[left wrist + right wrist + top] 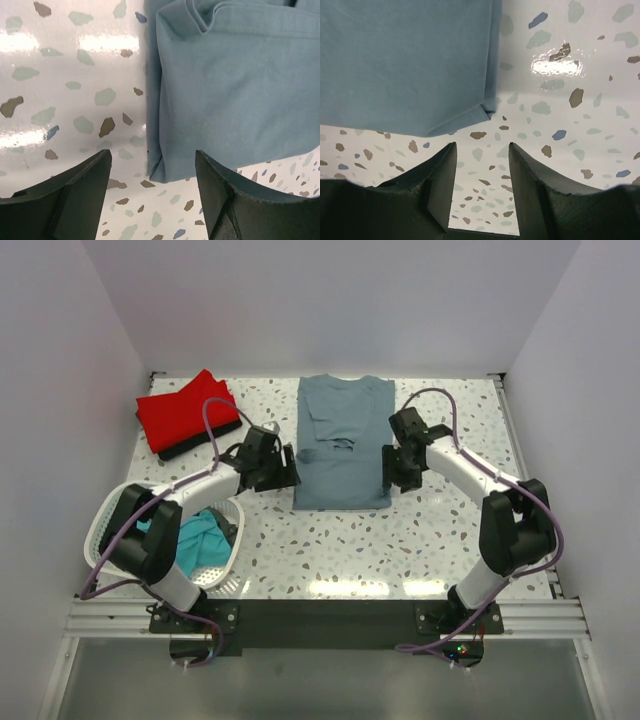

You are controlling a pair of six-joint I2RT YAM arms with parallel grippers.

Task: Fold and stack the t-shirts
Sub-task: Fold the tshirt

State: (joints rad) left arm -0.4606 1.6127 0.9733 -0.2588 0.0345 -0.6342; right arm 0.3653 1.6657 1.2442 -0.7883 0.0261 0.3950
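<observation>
- A blue-grey t-shirt (342, 445), its sides folded in, lies flat in the middle of the table (420, 540).
- The left gripper (152, 160) is spread wide and empty at the shirt's near left corner.
- The right gripper (482, 150) is parted less widely, also empty, just short of the near right corner.
- Risk: pinching only the top layer, or lifting unevenly, would likely open or skew the fold.

Plain slate-blue t-shirt (343, 445), no print on it. The desk (450, 540) is glossy white, flecked brown, blue and pale green. There's a bright red shirt (185, 408) with a black edge (200, 445) under it. White basket (218, 568), teal cloth (200, 538). Left claw (152, 157) and right claw (482, 147) both black, with purple cables (210, 425).
</observation>
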